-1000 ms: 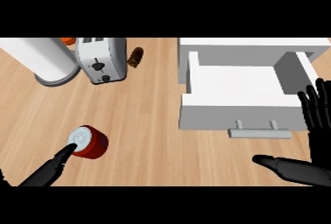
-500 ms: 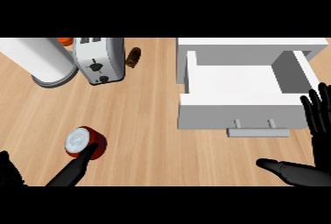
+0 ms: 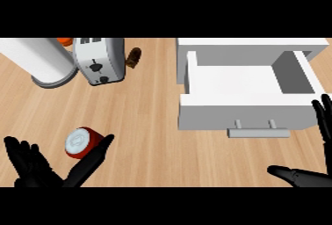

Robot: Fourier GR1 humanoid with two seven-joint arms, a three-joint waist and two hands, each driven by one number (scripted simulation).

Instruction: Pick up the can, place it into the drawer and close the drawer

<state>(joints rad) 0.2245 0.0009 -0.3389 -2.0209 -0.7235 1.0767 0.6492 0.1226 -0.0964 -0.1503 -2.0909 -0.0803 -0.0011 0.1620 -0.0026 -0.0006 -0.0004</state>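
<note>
Wood-grain tabletop [image 3: 149, 110] fills the head view, w/ a white drawer [image 3: 246, 83] pulled open at upper right, its inside bare and its grey handle [image 3: 258, 131] facing the lower edge. Can [image 3: 81, 142] stands upright at lower left, red body, pale round end w/ a printed ring turned up toward the camera, resting on the wood well apart from the drawer. Left hand [image 3: 39, 169] comes in from the bottom-left corner, released: fingers [image 3: 19, 154] spread and straight to the left of the can, thumb [image 3: 96, 154] stretched up along the can's right-lower side, just beside it or touching, can't tell which. So the can sits in the gap betw. thumb and fingers, nothing curled round it. Right hand [image 3: 304, 176] shows at the lower right corner, also released, thumb pointing left over the wood, straight fingers standing up along the right edge next to the drawer's front corner. Back left: white paper-towel roll [image 3: 39, 59] on its base, silver toaster [image 3: 99, 59] just right of it, small brown item [image 3: 133, 57] beside the toaster, something orange [image 3: 63, 41] peeking out behind.
</note>
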